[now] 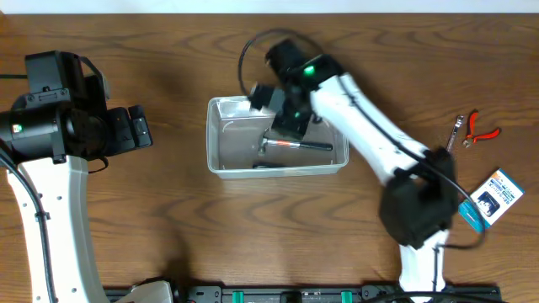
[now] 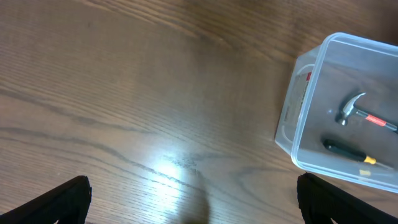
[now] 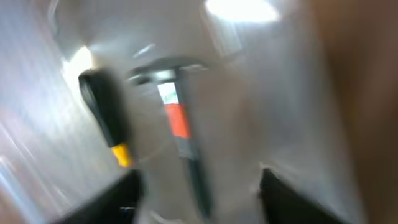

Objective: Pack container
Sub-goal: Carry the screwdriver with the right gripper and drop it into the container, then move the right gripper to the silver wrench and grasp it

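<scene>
The clear plastic container (image 1: 221, 160) sits mid-table; it also shows at the right of the left wrist view (image 2: 298, 93). Inside lie a small hammer (image 1: 290, 146) with a red band on its black handle, and a black tool with a yellow collar (image 2: 348, 152). My right gripper (image 1: 290, 118) hangs over the container's middle, open and empty, its fingers (image 3: 199, 193) either side of the hammer handle (image 3: 183, 140), above it. My left gripper (image 2: 193, 199) is open and empty over bare wood, left of the container.
Red-handled pliers (image 1: 482, 128) and a small metal tool (image 1: 455, 132) lie at the far right. A blue-and-white packet (image 1: 491, 199) lies at the right edge. The left arm's body (image 1: 50, 118) stands at the left.
</scene>
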Controlling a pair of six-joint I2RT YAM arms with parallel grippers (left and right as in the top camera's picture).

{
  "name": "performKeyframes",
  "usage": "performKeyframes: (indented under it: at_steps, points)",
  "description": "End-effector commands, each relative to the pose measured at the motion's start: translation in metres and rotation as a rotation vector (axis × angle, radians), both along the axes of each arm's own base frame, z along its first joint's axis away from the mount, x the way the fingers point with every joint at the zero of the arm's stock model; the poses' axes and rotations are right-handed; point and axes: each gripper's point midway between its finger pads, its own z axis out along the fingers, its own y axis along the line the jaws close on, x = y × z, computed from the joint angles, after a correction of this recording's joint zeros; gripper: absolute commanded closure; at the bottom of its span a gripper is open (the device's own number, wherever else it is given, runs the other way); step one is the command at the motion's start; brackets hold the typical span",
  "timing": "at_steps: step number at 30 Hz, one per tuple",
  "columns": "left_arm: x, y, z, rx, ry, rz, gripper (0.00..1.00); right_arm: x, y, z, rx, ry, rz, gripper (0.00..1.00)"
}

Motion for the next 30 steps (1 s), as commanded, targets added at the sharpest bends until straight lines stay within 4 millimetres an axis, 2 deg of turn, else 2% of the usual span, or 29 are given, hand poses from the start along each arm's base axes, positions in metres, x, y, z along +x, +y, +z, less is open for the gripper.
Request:
performKeyframes:
  at_steps: [1, 2, 4, 5, 7, 10, 14, 17, 20, 25, 30]
  points:
    - [-0.001, 0.002, -0.001, 0.013, 0.008, -0.004, 0.02, 0.04, -0.07, 0.129, 0.107, -0.308, -0.409, 0.01]
    - [-0.001, 0.002, -0.001, 0.013, 0.008, -0.004, 0.02, 0.045, -0.098, 0.152, 0.131, -0.36, -0.552, 0.01]
    - [-0.001, 0.002, -0.001, 0.014, 0.008, -0.004, 0.02, 0.046, -0.151, 0.183, 0.193, -0.418, -0.791, 0.01]
    - [-0.001, 0.002, -0.001, 0.013, 0.008, -0.004, 0.02, 0.044, -0.179, 0.194, 0.229, -0.424, -0.913, 0.01]
    - [-0.001, 0.002, -0.001, 0.013, 0.008, -0.004, 0.02, 0.032, -0.232, 0.2, 0.28, -0.397, -1.171, 0.01]
    - [-0.001, 0.002, -0.001, 0.014, 0.008, -0.004, 0.02, 0.002, -0.298, 0.181, 0.286, -0.285, -1.546, 0.01]
    - [-0.001, 0.002, -0.001, 0.014, 0.008, -0.004, 0.02, -0.028, -0.35, 0.136, 0.183, -0.137, -1.808, 0.01]
    - [-0.001, 0.002, -0.001, 0.014, 0.007, -0.004, 0.02, -0.032, -0.37, 0.098, 0.129, -0.07, -1.885, 0.01]
    - [-0.001, 0.002, -0.001, 0.014, 0.008, -0.004, 0.02, -0.032, -0.385, 0.051, 0.071, -0.001, -1.916, 0.01]
    - [-0.001, 0.002, -0.001, 0.013, 0.008, -0.004, 0.02, -0.031, -0.39, -0.015, 0.015, 0.134, -1.838, 0.01]
    - [-0.001, 0.002, -0.001, 0.013, 0.008, -0.004, 0.02, -0.025, -0.391, -0.059, -0.039, 0.201, -1.772, 0.01]
